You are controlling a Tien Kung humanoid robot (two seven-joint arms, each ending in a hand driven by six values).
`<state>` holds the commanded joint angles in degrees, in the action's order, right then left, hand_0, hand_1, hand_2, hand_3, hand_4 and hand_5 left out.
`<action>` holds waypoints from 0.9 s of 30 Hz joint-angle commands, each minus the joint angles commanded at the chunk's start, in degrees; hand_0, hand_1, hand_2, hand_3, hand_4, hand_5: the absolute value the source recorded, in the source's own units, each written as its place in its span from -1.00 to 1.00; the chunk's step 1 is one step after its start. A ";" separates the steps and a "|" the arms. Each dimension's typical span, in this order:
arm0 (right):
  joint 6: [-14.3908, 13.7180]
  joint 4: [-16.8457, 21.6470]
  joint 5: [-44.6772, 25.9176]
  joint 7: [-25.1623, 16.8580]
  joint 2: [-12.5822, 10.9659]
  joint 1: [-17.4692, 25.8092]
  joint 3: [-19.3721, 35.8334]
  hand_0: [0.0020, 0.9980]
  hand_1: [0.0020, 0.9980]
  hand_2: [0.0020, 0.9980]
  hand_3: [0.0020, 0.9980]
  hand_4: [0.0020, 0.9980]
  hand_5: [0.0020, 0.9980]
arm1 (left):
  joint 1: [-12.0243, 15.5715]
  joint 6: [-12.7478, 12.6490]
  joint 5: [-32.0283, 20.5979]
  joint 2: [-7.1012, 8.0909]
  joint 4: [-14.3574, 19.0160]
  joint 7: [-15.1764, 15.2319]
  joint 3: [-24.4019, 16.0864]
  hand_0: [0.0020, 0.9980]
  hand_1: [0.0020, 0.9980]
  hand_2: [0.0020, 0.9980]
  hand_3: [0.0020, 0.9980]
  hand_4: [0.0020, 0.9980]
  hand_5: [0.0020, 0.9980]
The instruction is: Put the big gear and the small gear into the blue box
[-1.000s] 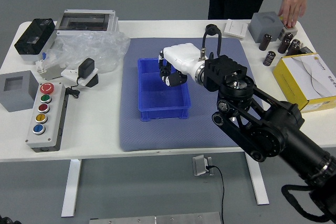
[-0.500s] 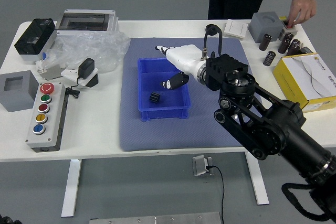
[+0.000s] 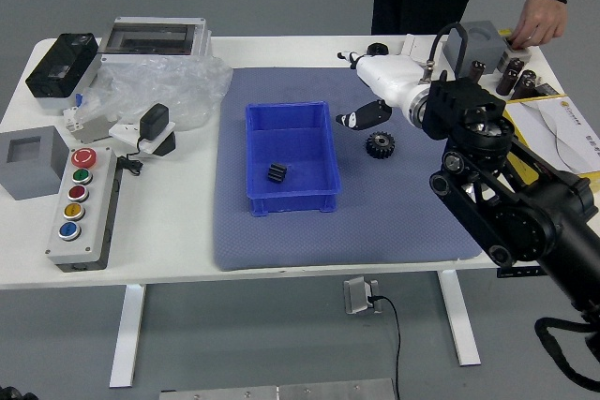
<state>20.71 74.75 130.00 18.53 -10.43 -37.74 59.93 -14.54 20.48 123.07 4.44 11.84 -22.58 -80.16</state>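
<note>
Our right hand hangs loosely open, holding nothing, above the mat on the worktop. What we take for the small gear lies inside the blue box; the other, likely the big gear, lies flat just right of it. Coming down off-centre, our fingers could skid it away or clip the box wall. A person's hand works at the far right corner, so swinging wide risks a bump.
</note>
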 joint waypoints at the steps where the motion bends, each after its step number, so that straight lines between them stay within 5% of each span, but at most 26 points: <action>1: -0.30 -0.36 0.00 -0.10 -0.36 0.14 0.12 0.51 0.46 0.65 0.86 0.64 -0.24 | -0.02 -0.03 -0.07 -0.01 0.00 0.00 0.03 0.75 0.69 0.69 0.78 0.55 0.52; 16: -5.34 -10.24 0.00 -2.84 -1.28 0.97 -0.90 0.48 0.42 0.59 0.74 0.63 -0.28 | -0.23 -0.15 -0.20 -0.18 -0.03 0.05 0.12 0.75 0.68 0.68 0.78 0.55 0.52; 27: -6.88 -18.20 0.00 -4.39 0.65 -0.35 -2.02 0.44 0.39 0.58 0.72 0.62 -0.31 | -0.12 0.10 1.00 -0.32 0.04 0.06 -0.46 0.75 0.68 0.69 0.78 0.54 0.52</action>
<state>13.82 56.55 130.00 14.15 -9.78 -38.09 57.91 -14.67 20.59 124.07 4.12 11.88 -22.52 -80.62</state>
